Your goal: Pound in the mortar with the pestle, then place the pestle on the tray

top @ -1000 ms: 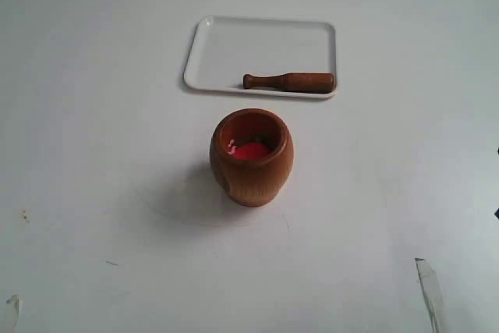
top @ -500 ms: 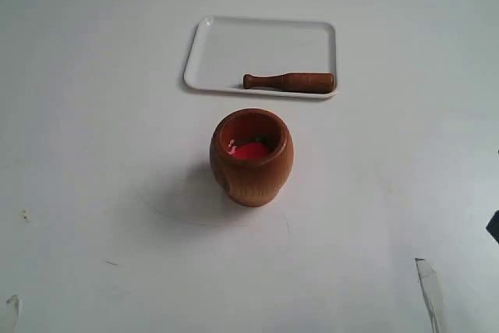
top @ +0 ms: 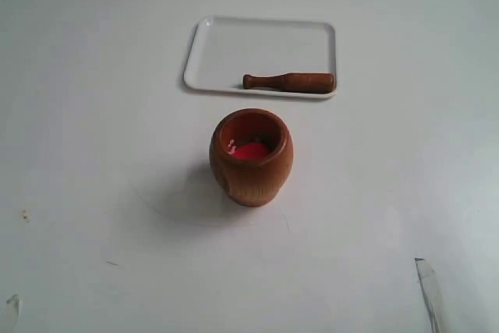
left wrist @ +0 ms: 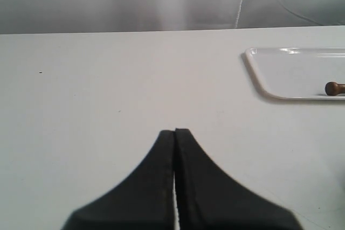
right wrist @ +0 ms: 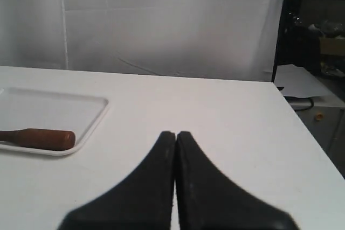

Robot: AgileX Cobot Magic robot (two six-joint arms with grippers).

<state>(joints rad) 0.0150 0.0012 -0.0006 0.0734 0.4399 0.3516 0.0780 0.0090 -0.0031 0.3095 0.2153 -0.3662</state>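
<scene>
The reddish-brown mortar (top: pixel 251 157) stands upright mid-table with red stuff inside. Behind it lies the white tray (top: pixel 249 44), and the dark-brown pestle (top: pixel 288 82) rests flat along the tray's near rim, knob end toward the left. Neither gripper shows in the exterior view. My left gripper (left wrist: pixel 175 131) is shut and empty over bare table; the tray (left wrist: pixel 285 76) and the pestle's knob (left wrist: pixel 333 88) show in its view. My right gripper (right wrist: pixel 176 134) is also shut with nothing in it; the tray (right wrist: pixel 59 106) and the pestle's thick end (right wrist: pixel 40 139) lie off to one side.
The white table (top: pixel 93 115) spreads around the mortar. A strip of clear tape (top: pixel 429 290) lies near the front right edge. A white curtain (right wrist: pixel 161 20) hangs behind the table, with dark clutter (right wrist: pixel 315 30) beyond the table's side.
A dark bit of the right arm at the right edge of the exterior view slid downward, then left the frame. Mortar, pestle and tray have not moved.
</scene>
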